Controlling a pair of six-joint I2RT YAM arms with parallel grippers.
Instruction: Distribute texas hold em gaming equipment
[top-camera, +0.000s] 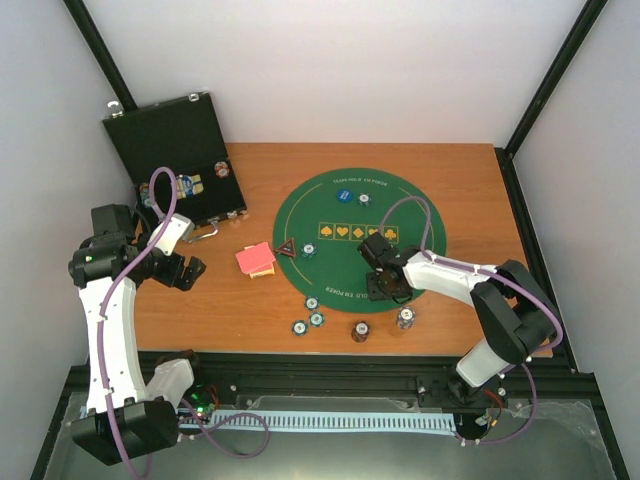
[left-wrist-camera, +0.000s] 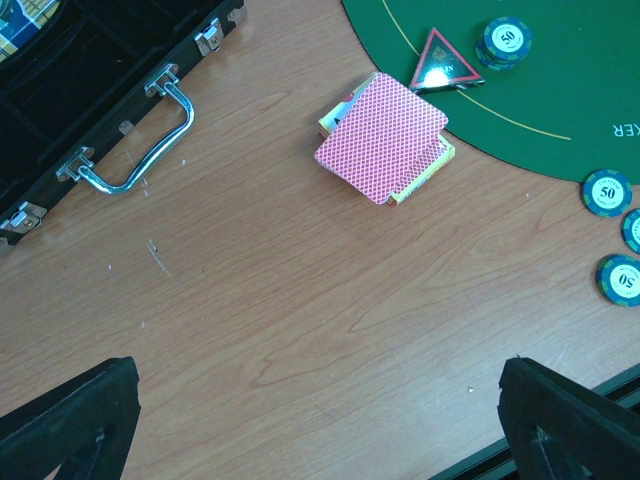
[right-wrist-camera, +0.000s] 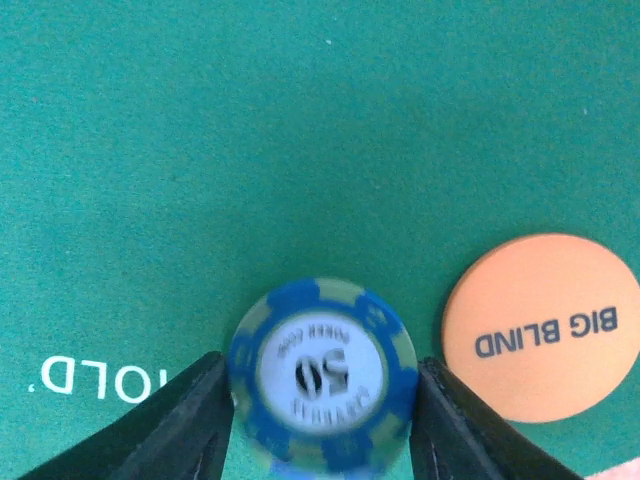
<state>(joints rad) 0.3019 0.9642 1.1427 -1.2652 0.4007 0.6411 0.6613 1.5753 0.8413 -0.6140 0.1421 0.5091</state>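
The right gripper (right-wrist-camera: 318, 425), pinching the blue chip (right-wrist-camera: 322, 372) at the lower middle of the frame, should lay it flat on the green mat (right-wrist-camera: 200, 150), clear of the orange button (right-wrist-camera: 540, 340)

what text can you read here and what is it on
"BIG BLIND": orange button, upside-down.
"50": blue chip held by the right gripper; its ring text is blurred.
"50": chip stack beside the triangle marker; also a loose chip nearby.
"OLD": green mat, cut off.
Top view's mat lettering: too small.
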